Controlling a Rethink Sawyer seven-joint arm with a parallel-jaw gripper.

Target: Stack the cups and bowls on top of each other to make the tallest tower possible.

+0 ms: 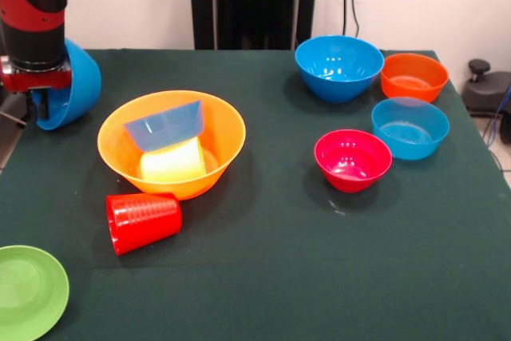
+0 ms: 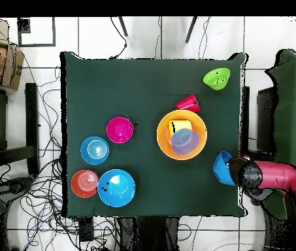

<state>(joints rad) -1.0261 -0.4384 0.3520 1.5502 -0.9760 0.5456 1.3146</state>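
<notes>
My gripper [image 1: 40, 105] is at the table's left edge in the front view, shut on the rim of a deep blue bowl [image 1: 80, 85] held tipped on its side. It also shows in the overhead view [image 2: 235, 171] with that bowl [image 2: 222, 168]. The big yellow-orange bowl [image 1: 227, 137] [image 2: 162, 137] is to the right of the gripper. It holds the yellow cup [image 1: 172, 164] [image 2: 180, 125] lying on its side and a pale translucent blue bowl [image 1: 165, 125] [image 2: 185, 141] tilted on top. The red ribbed cup [image 1: 144, 221] [image 2: 187, 102] lies on its side beside the big bowl.
A light green bowl [image 1: 28, 289] [image 2: 216, 78] sits at a table corner. A second deep blue bowl [image 1: 339, 65] [image 2: 116, 187], an orange bowl [image 1: 413, 76] [image 2: 84, 183], a pale blue bowl [image 1: 409, 127] [image 2: 95, 150] and a pink-red bowl [image 1: 353, 160] [image 2: 119, 129] stand upright together.
</notes>
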